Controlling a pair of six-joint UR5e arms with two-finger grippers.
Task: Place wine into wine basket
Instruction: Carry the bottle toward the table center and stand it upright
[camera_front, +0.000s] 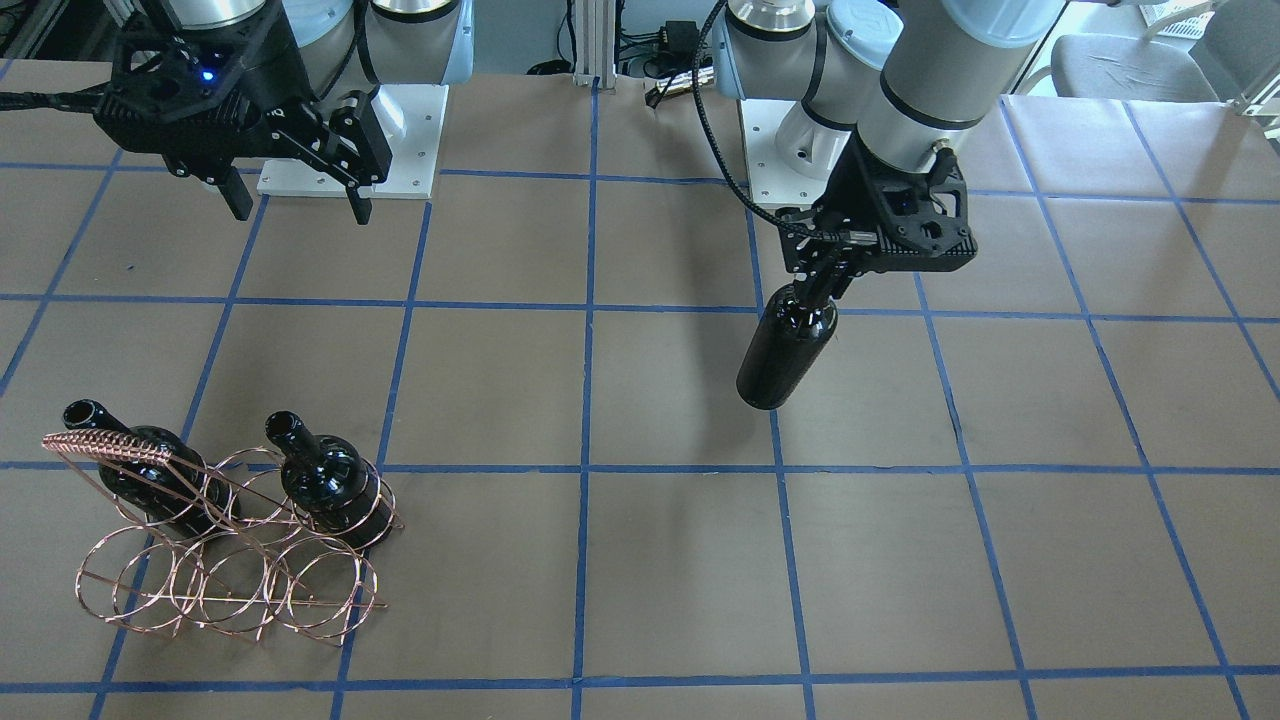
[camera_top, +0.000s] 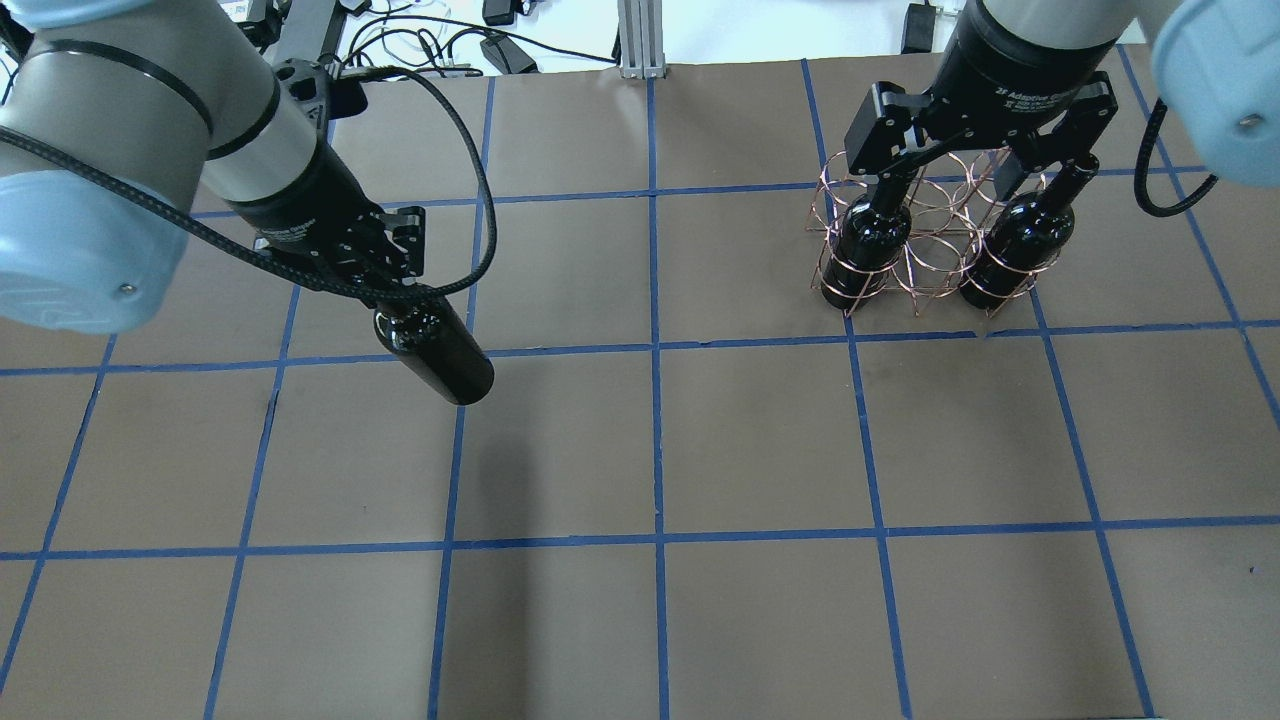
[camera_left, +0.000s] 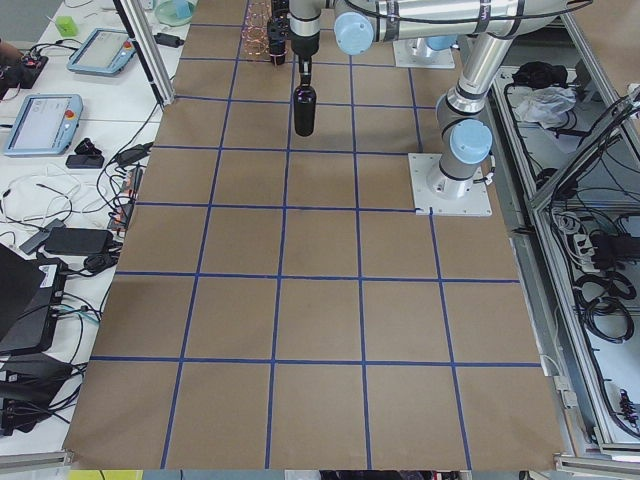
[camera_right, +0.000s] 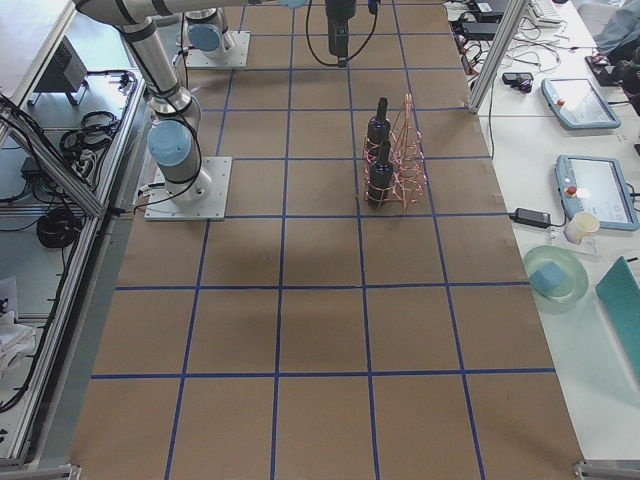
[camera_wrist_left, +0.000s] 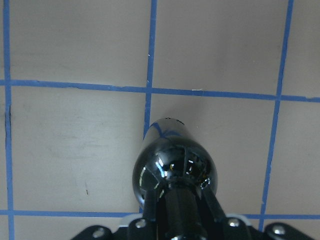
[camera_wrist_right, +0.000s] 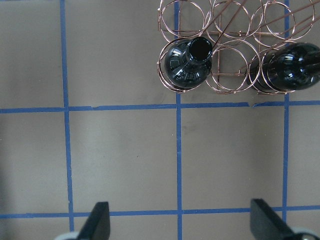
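My left gripper (camera_top: 400, 300) is shut on the neck of a glossy black wine bottle (camera_top: 440, 360) and holds it upright above the table, clear of the surface. The wrist view shows the bottle (camera_wrist_left: 172, 160) hanging below the fingers. The rose-copper wire wine basket (camera_top: 935, 275) stands at the far right with two more black bottles in its near end rings, one (camera_top: 868, 240) on the left and one (camera_top: 1010, 250) on the right. The ring between them is empty. My right gripper (camera_top: 950, 170) is open and empty, high above the basket. The basket also shows from the front (camera_front: 110, 445).
The brown table (camera_top: 660, 450) carries a blue tape grid. The arm bases (camera_front: 400, 130) stand at the robot's edge. Tablets, cables and a bowl (camera_right: 555, 275) lie on side benches off the table.
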